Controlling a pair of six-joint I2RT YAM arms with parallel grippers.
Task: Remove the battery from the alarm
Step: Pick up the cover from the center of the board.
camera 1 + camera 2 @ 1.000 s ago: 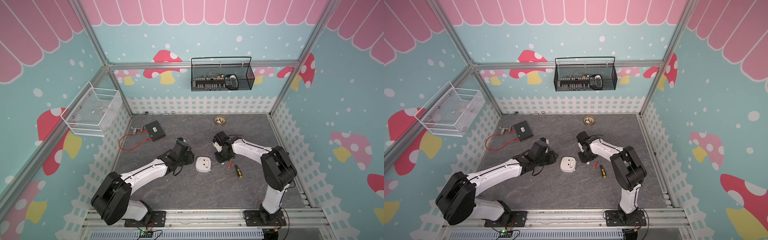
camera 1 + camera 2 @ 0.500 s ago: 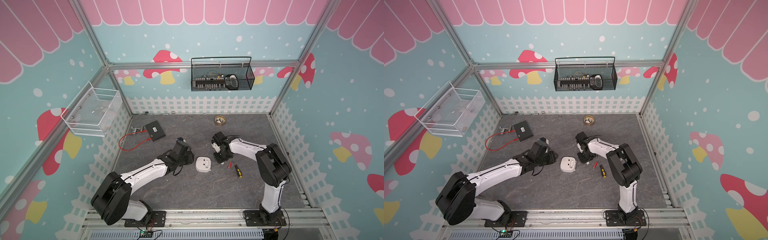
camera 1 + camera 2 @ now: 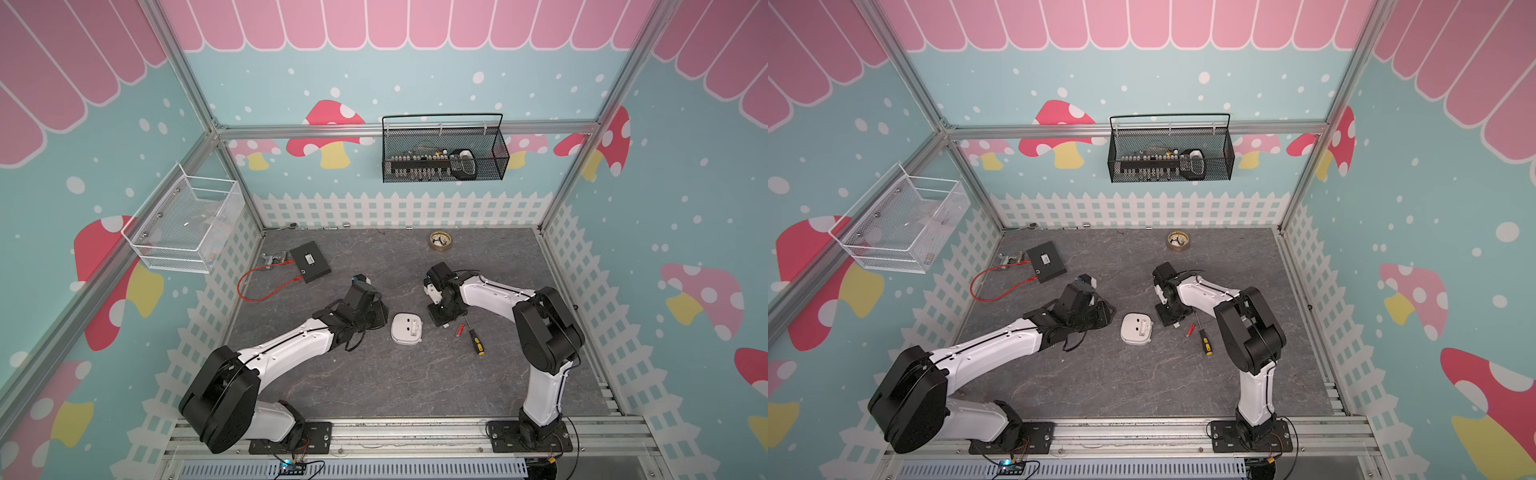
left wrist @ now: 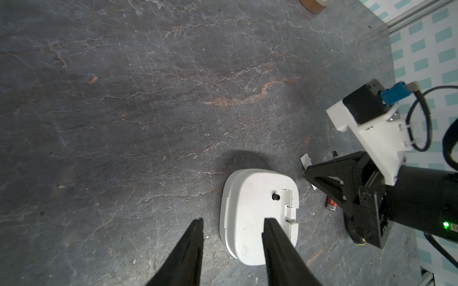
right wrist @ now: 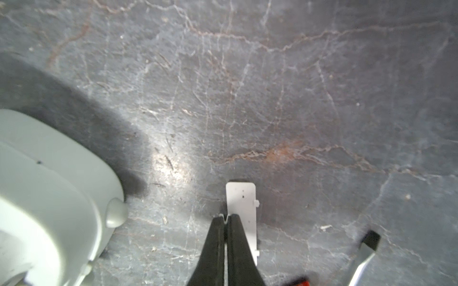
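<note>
the alarm (image 3: 407, 329) is laid face down on the grey tabletop (image 3: 374, 386) between the two arms, with its plain white back and rectangular recess turned up. the battery (image 3: 459, 330) is seen outside the alarm, lying on the tabletop on the side toward the right arm, near the alarm but apart from it, and just beside the shaft of the screwdriver (image 3: 475, 343). the left gripper (image 4: 233, 220) is held spread, one finger (image 4: 275, 242) being seen over the alarm's back and the other over bare tabletop. the right gripper (image 5: 225, 219) is lowered close to the tabletop with its fingers pressed together, right against the white cover (image 5: 244, 205). the cover's edge may be caught between the tips, though this is left unsettled by the blurred wrist view.
</note>
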